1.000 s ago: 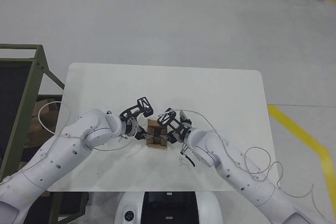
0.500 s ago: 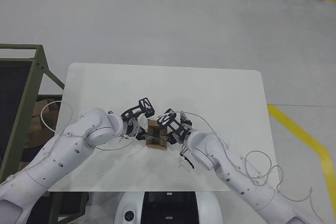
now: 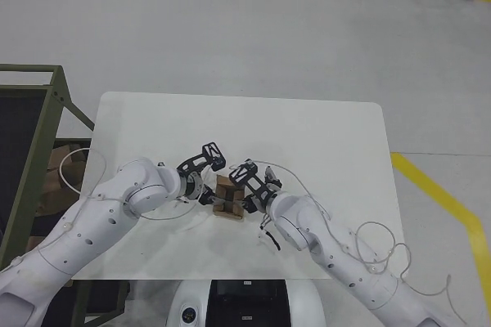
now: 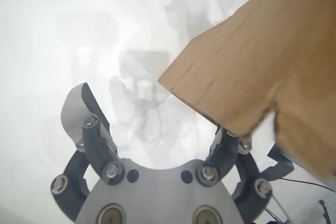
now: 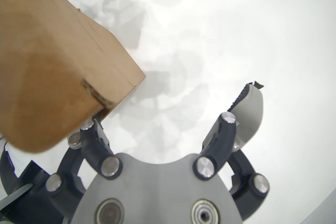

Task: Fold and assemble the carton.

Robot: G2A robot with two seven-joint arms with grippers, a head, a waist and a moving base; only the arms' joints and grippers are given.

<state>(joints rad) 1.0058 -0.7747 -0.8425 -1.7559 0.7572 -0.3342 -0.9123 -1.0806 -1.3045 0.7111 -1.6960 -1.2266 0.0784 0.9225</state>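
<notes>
A small brown cardboard carton (image 3: 229, 199) stands partly folded near the table's front middle, between my two grippers. My left gripper (image 3: 210, 173) is open at the carton's left side. In the left wrist view the left gripper (image 4: 152, 114) has one bare finger (image 4: 86, 104), and the other is hidden behind a carton (image 4: 249, 64) panel. My right gripper (image 3: 245, 186) is open at the carton's right side. In the right wrist view the right gripper (image 5: 170, 109) shows one free finger (image 5: 249, 101), while the carton (image 5: 52, 64) covers the other.
The white table (image 3: 327, 139) has free room behind and to both sides of the carton. A green metal rack (image 3: 33, 139) stands off the left edge with cardboard boxes (image 3: 61, 176) beside it. A yellow line (image 3: 450, 212) runs on the floor at right.
The right arm has edged slightly left against the carton, and the carton's flaps look a little more raised. The left arm has hardly moved.
</notes>
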